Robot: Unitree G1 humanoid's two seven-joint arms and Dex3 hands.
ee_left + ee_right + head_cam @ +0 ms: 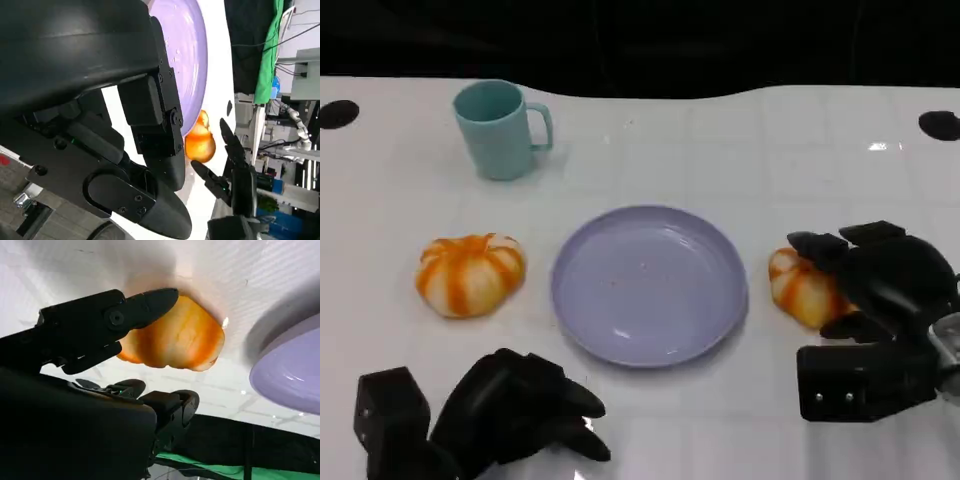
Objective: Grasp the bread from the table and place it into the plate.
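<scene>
**A:** What lies nearest the robot?

**B:** The left hand (520,410), low at the near left of the white table (720,150). Its black fingers are curled inward with nothing in them.

**A:** And the right hand?

**B:** The right hand (880,280) is at the right side, reaching over a bread (800,288), an orange-and-cream bun just right of the plate (650,285). One finger lies across the far top of the bread and others curve round its near right side. In the right wrist view a finger (110,320) rests against the bread's surface, with other fingers below it. The grip has not closed; the bread appears to sit on the table.

**A:** Where is the plate?

**B:** In the middle, round and lavender, with nothing on it. A second bread (470,273), a similar orange-striped bun, sits on the table to its left.

**A:** Anything farther back?

**B:** A teal mug (500,128) stands upright at the far left, handle to the right.
</scene>
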